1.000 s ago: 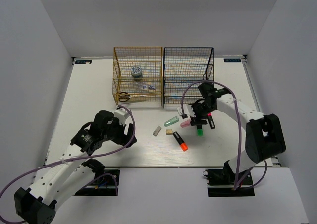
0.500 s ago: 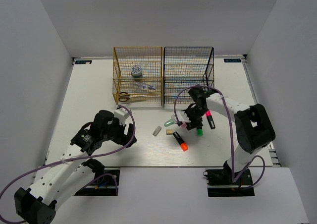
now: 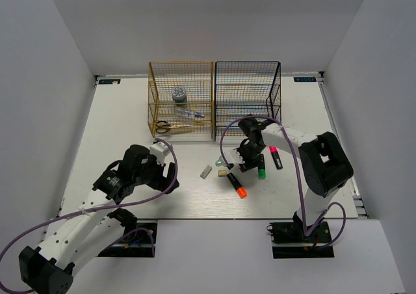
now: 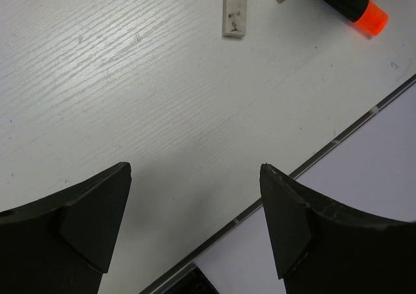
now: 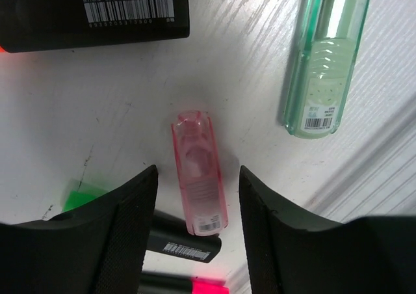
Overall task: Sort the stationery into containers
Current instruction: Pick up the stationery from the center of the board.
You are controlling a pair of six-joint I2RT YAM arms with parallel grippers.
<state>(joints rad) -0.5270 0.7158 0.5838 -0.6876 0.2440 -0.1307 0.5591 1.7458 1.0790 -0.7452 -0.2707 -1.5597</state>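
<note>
My right gripper (image 3: 241, 159) (image 5: 197, 172) is open and low over the table, its fingers on either side of a pastel pink highlighter (image 5: 199, 183) that lies flat. A pastel green highlighter (image 5: 327, 53) (image 3: 224, 159) lies beside it. A black-bodied orange highlighter (image 3: 236, 185) (image 4: 351, 4), a green one (image 3: 260, 170) and a pink one (image 3: 275, 158) lie around. A grey eraser (image 3: 206, 172) (image 4: 234, 8) and a tan eraser (image 3: 222, 173) lie to the left. My left gripper (image 3: 162, 170) (image 4: 195, 170) is open and empty above bare table.
The gold-yellow rack (image 3: 156, 86) holds a tape roll (image 3: 179, 94), a clear tube (image 3: 188, 114) and scissors (image 3: 170, 126). The black rack (image 3: 273, 86) stands right of it. The table's front edge (image 4: 338, 138) runs just beyond my left gripper.
My right gripper has moved left and down from beside the black-bodied highlighters to straddle the pastel pink highlighter. The left arm has not moved.
</note>
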